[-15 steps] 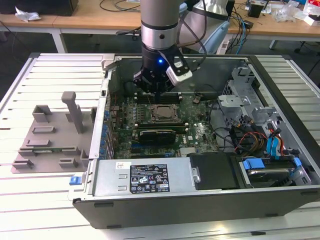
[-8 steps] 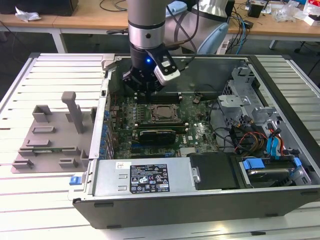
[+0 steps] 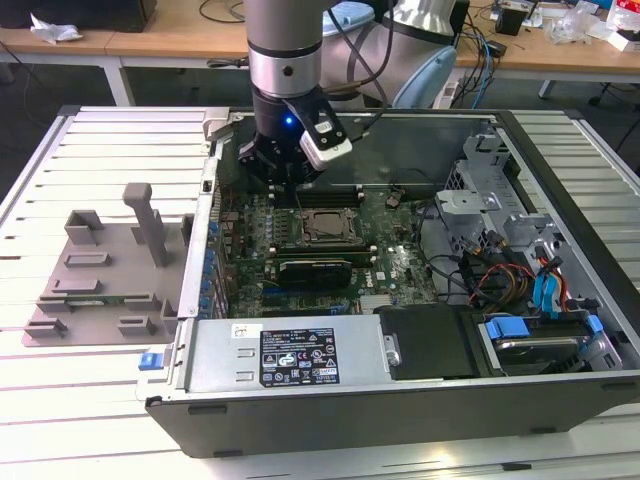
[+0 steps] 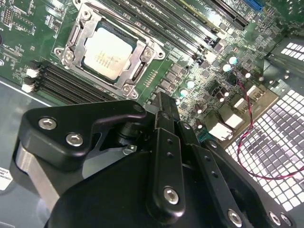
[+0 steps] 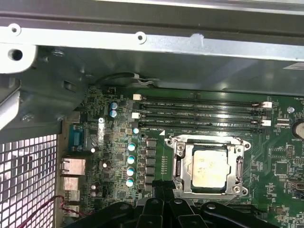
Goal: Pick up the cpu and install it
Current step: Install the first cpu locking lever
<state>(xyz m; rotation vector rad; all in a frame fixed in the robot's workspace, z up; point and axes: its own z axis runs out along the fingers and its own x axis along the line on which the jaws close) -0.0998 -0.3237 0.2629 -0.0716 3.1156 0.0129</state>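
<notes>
CPU point(image 5: 209, 168) sits flat inside the socket frame point(image 5: 178, 164) on the motherboard point(image 3: 400, 265). Its silvery top faces up and the metal frame closes around its rim in both wrist views. From here I judge it seated rather than waiting to be picked up.

The claw point(image 3: 288, 183) hangs inside the open computer case point(image 3: 560, 395), over the far edge of the motherboard, above the memory slots point(image 5: 199, 114). In the exterior view the chip lies just on the near side of the claw and a little toward the exterior view's right, close by but apart from it. Nothing touches the chip. It is square, so it has no long axis to speak of. Its edges run parallel to the memory slots and to the black card point(image 3: 315, 270) on its other side.

The arm comes straight down from above, with its last link upright and the wrist pointing into the case. The claw is together. I see nothing carried in it.

Outside the case, toward the exterior view's left, a grey fixture tray point(image 3: 95, 275) rests on the slatted table point(image 3: 80, 400).
</notes>
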